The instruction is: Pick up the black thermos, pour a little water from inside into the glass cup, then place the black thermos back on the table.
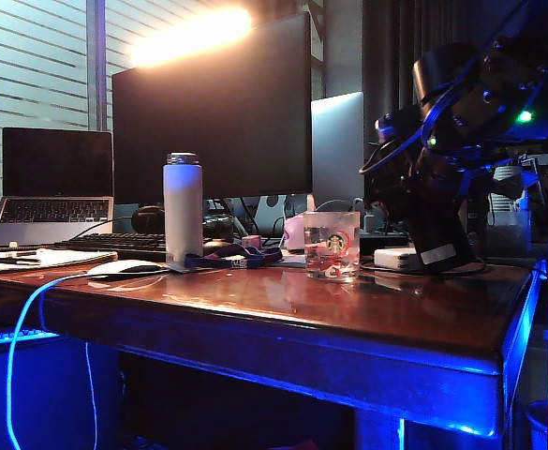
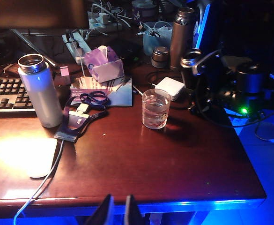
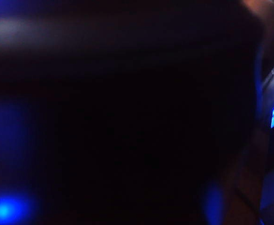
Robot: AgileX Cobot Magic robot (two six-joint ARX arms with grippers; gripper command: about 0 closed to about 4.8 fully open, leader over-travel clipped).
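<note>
Right gripper (image 1: pixel 433 197) gripping black thermos (image 1: pixel 439 239), white label (image 1: pixel 436 254) unreadable, frame right. Starbucks glass cup (image 1: pixel 332 246) sitting center on table (image 1: pixel 348 309). Left gripper (image 2: pixel 119 212) fingers pressed together, bottom center.

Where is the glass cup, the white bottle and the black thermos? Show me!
glass cup (image 2: pixel 155 108): left wrist view, on its clear side wall.
white bottle (image 1: pixel 183 208): exterior view, on the middle of its body.
black thermos (image 1: pixel 439 230): exterior view, on its dark tilted body above the white label, at the right gripper.
</note>
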